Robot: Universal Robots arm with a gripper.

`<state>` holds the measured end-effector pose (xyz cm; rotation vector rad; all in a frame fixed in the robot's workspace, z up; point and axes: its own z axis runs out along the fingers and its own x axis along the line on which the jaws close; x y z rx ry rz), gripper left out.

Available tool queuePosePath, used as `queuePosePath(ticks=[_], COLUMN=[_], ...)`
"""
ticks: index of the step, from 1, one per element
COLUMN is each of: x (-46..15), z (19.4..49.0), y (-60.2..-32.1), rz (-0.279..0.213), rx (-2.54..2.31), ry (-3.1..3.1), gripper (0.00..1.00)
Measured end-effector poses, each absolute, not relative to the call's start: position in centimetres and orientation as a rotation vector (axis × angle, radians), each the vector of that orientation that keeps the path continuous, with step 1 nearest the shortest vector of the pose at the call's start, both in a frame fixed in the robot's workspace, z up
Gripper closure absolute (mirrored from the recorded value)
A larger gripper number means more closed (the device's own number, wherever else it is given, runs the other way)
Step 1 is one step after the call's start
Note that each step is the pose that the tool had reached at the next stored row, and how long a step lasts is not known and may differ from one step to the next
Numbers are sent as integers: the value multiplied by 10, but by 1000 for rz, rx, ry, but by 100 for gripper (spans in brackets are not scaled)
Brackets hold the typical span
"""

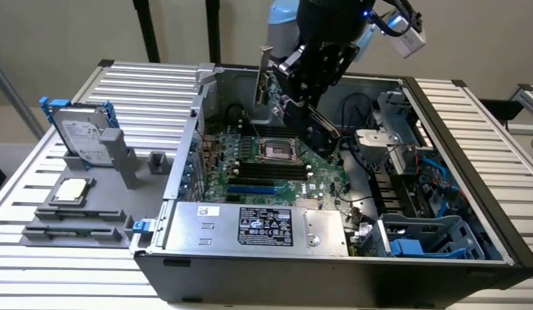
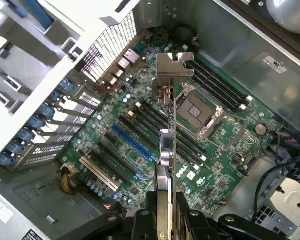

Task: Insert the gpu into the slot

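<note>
Tool [image 2: 165,220] clenched on the gpu [image 2: 166,150], above the open computer case [image 1: 249,274].
Through the wrist camera I see the card edge-on in the tool, its metal bracket [image 2: 174,66] at the far end. Below it lies the green motherboard [image 2: 230,142]. The blue slot [image 2: 132,142] is there, clearly apart from the card and not touching it.

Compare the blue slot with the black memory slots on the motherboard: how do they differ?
Colour: the slot is bright blue; the memory slots are black. Number: the slot is single; the memory slots stand in parallel groups on both sides of the CPU socket. Both are long, narrow, empty, and fixed on the motherboard.
</note>
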<state>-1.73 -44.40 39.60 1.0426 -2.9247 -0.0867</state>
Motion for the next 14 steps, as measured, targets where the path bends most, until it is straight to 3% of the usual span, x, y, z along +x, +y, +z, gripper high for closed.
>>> queuePosePath(ticks=[14], x=[-17], z=[387], y=[-444], rz=[-74], rx=[1408], ry=[-2772], gripper=[74])
